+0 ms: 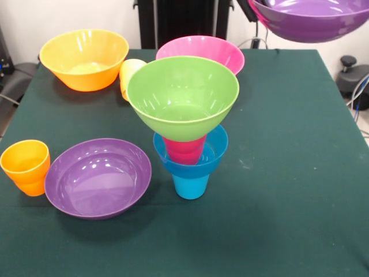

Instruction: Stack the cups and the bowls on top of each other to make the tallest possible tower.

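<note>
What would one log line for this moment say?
tower: four pieces, lime green bowl on top | purple bowl: aloft, upper right | gripper: fingertips just in view at its rim | second purple bowl: on table

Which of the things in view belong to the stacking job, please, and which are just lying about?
Job: tower; raised purple bowl; purple bowl on table; orange cup; yellow cup; orange-yellow bowl; pink bowl.
Lying about: cables beside the table.

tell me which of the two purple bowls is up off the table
The purple bowl at the top right hangs in the air at the picture's edge; the other purple bowl rests on the table beside the orange cup.
</note>
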